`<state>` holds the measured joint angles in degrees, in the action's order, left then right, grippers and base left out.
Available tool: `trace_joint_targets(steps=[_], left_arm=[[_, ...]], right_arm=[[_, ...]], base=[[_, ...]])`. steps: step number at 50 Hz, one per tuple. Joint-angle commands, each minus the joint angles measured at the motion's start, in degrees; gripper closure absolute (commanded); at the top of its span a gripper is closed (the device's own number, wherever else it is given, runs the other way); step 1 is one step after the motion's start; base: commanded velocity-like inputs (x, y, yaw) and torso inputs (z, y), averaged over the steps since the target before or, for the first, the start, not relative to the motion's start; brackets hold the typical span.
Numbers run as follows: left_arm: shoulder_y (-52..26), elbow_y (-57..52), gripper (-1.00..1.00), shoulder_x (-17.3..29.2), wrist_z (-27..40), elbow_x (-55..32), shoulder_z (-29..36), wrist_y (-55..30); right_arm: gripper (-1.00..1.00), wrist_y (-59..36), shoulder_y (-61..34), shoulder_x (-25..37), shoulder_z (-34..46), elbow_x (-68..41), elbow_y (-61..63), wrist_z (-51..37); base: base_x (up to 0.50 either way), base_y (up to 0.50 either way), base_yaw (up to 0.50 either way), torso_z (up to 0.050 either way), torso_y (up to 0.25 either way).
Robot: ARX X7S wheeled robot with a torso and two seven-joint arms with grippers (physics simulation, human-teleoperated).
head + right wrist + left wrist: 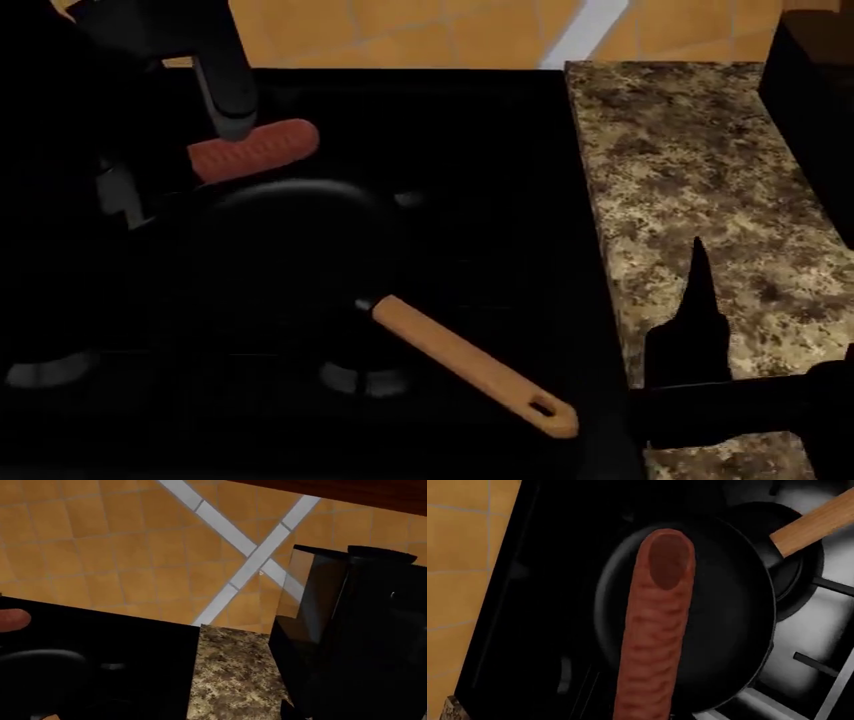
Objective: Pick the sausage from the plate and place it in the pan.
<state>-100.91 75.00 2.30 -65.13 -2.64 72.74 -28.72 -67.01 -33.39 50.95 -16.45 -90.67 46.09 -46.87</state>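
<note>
The reddish-brown sausage [254, 150] hangs in the air over the far left rim of the black pan [294, 250]. My left gripper [214, 155] is shut on its left end. In the left wrist view the sausage [654, 630] points out over the pan's black inside [720, 620], and my fingers are out of frame. The pan's wooden handle [467, 365] points toward the front right. The sausage tip also shows in the right wrist view [13, 619]. My right gripper [694, 300] is a dark shape over the counter, with nothing seen in it. The plate is out of view.
The pan stands on a black stove [481, 150] with metal grates [827, 665]. A speckled granite counter [694, 200] runs along the stove's right side. A tall dark object [360, 630] stands at the counter's far right. Orange tiles [400, 30] lie behind.
</note>
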Motion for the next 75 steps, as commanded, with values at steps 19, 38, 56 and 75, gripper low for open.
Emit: trace_joint_targets(steps=[19,38,56,75], left_arm=[[1.0,0.0,1.00,-0.6,0.3,2.6,-0.3,-0.6],[4.3,-0.3,1.00,-2.3,6.4,-8.7,9.2,-2.8],[7.1,-3.0,1.00,-2.3,8.4,-13.6,12.8,-4.6],[9.6,-4.8,1.00,-2.3,8.5,-13.9,13.7,-5.2]], right_arm=[[-1.00,0.6,-5.5,-1.2,3.3,4.0,-1.9,2.4],[-1.00,1.8,-3.5,-1.3,3.3,8.8,-2.9,6.1],[-1.00,2.8,-1.3,-0.9,2.4,10.1,-2.4,7.3],[-1.00,4.6,3.4,-1.6,1.3,13.7,-1.8,9.7]], base=[[0.28,-0.01,0.00,0.000,0.000],[0.00,0.00,0.00,0.000,0.000],[0.00,0.00,0.00,0.000,0.000],[0.00,0.00,0.00,0.000,0.000]])
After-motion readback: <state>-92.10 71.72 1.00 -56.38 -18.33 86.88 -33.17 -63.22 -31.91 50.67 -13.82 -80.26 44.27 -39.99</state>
